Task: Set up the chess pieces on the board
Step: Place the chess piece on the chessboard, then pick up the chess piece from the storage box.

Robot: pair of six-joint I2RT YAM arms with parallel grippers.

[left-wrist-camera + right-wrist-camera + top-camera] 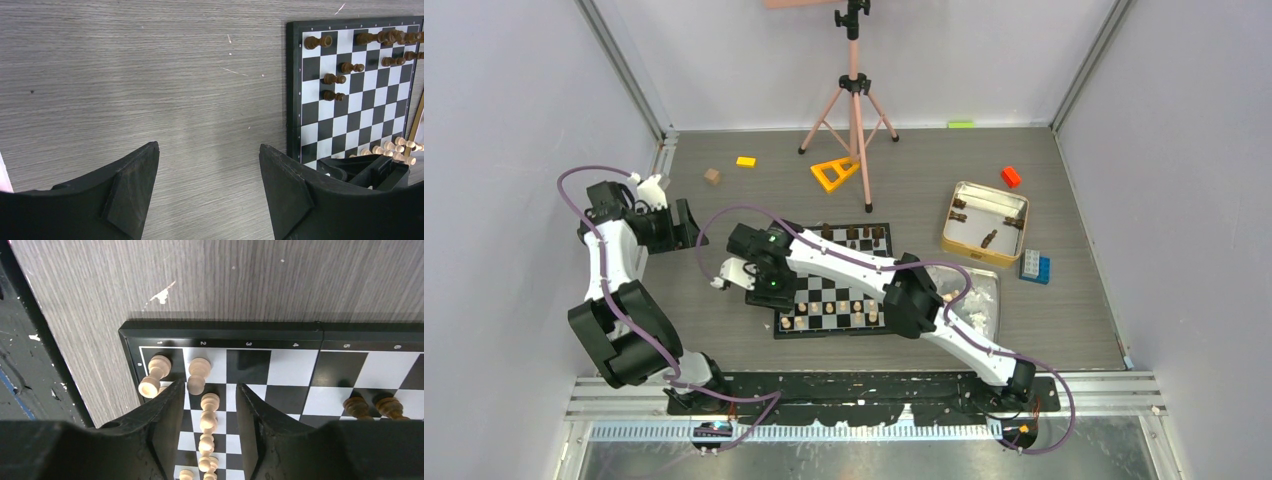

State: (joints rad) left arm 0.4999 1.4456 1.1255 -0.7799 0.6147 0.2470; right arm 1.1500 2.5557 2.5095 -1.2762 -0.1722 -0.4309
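The board lies mid-table. Dark brown chess pieces stand along its far side and light tan ones along its near side. My right gripper hangs over the board's near left corner. In the right wrist view its jaws are open astride a line of light pawns, with a gap on each side. Two more light pieces stand by the left finger. My left gripper is open and empty over bare table, left of the board.
A gold-rimmed tin at the right holds a few dark pieces. A silver tray sits near it. Toy blocks lie around, with a yellow triangle and a tripod behind the board.
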